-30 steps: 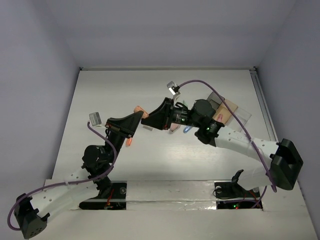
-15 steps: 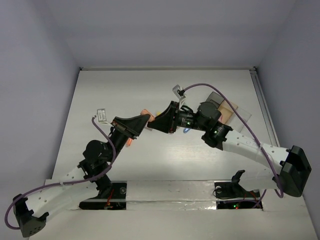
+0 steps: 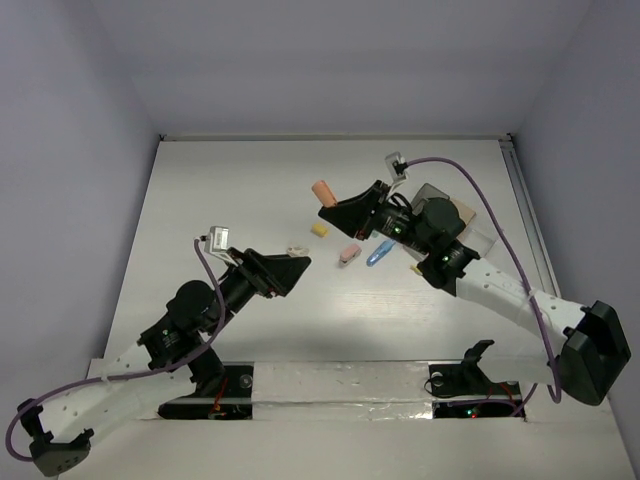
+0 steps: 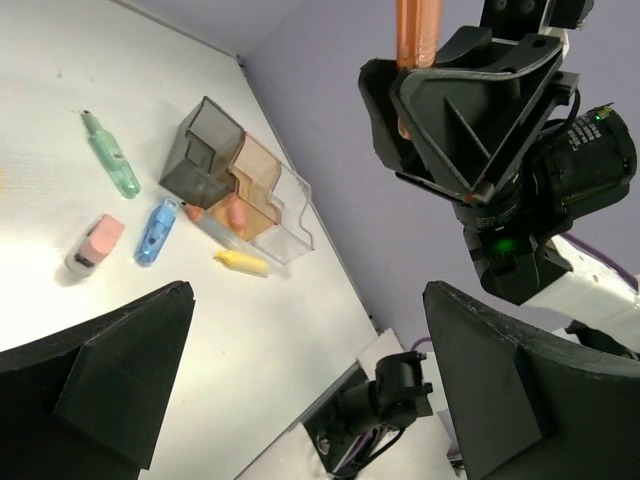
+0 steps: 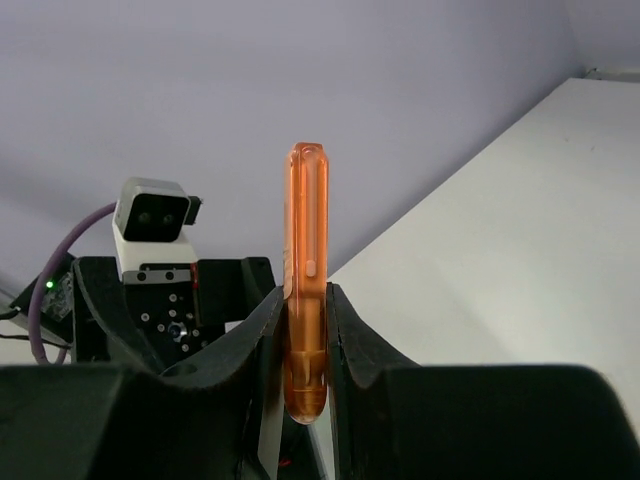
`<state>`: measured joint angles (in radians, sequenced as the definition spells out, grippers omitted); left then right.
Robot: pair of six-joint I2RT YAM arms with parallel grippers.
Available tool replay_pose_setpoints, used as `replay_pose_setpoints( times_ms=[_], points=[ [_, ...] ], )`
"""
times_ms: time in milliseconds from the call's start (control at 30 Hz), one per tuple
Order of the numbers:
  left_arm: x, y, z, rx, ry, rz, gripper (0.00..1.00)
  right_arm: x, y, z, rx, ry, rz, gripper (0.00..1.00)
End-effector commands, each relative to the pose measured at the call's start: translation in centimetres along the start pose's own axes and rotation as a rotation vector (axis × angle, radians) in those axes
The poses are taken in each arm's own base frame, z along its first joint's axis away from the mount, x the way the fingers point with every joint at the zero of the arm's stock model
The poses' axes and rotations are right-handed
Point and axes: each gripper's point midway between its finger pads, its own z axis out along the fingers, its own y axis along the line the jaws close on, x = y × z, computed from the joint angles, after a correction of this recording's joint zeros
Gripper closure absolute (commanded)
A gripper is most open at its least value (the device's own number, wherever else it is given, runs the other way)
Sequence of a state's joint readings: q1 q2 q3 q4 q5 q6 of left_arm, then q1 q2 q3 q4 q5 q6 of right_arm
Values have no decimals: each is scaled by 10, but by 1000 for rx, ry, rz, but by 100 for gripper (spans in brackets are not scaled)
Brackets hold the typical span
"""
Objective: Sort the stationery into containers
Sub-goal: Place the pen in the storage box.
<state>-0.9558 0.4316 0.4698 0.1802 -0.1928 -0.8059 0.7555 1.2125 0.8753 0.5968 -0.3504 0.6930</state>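
Observation:
My right gripper (image 3: 330,205) is shut on an orange piece of stationery (image 3: 322,190), held upright above the table; in the right wrist view the orange piece (image 5: 305,270) stands pinched between the two fingers. My left gripper (image 3: 292,266) hangs open and holds nothing, its fingers (image 4: 120,370) wide apart. On the table lie a yellow piece (image 3: 320,229), a pink piece (image 3: 348,254), a blue piece (image 3: 378,254), a grey-white block (image 3: 295,250) and a green piece (image 4: 110,155). The containers (image 4: 205,150) stand in a row: dark, tan, clear. A pink piece (image 4: 237,212) lies in the tan one.
A second yellow piece (image 4: 243,263) lies on the table just in front of the clear bin (image 4: 292,215). The right arm (image 3: 500,290) crosses over the containers in the top view. Walls close the table at the back and sides.
My left gripper opened, let go of the orange piece and moved down and toward the near side. My right gripper kept its hold and carried the piece toward the back and to the right.

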Motion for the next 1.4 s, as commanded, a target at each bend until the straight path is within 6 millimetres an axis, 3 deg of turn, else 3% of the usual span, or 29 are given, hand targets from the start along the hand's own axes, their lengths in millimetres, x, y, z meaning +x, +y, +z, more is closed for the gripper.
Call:
replay_pose_setpoints(
  times_ms=[0,100,167,200,267,367,500,600,833,1133,1367],
  points=[
    [-24,-15,-7,2,-48,45,1,-18,-6,-7,7,-67,-16,100],
    [-32,-16,-10,-9,-63,76,1,-19,-28,-20,95,-59,-11,100],
    [-35,-17,-12,-12,-70,95,1,-27,-62,-37,219,-75,-7,100],
    [-35,-15,-12,-18,-69,114,1,-32,-91,-56,344,-79,1,100],
    [-33,-12,-10,-26,-66,132,1,-34,-119,-79,478,-85,4,100],
    [-24,-2,-6,-41,-42,175,1,-37,-166,-130,728,-107,21,100],
    [-5,5,0,-22,11,216,1,-25,-213,-202,1046,-92,40,100],
    [10,7,5,19,50,232,1,-17,-238,-236,1173,-83,82,100],
    [32,9,10,77,104,259,1,1,-274,-270,1319,-48,162,100],
    [43,19,11,80,129,286,1,12,-293,-275,1364,-30,216,100],
    [47,22,11,82,136,289,1,0,-308,-274,1377,-57,227,92]
  ],
)
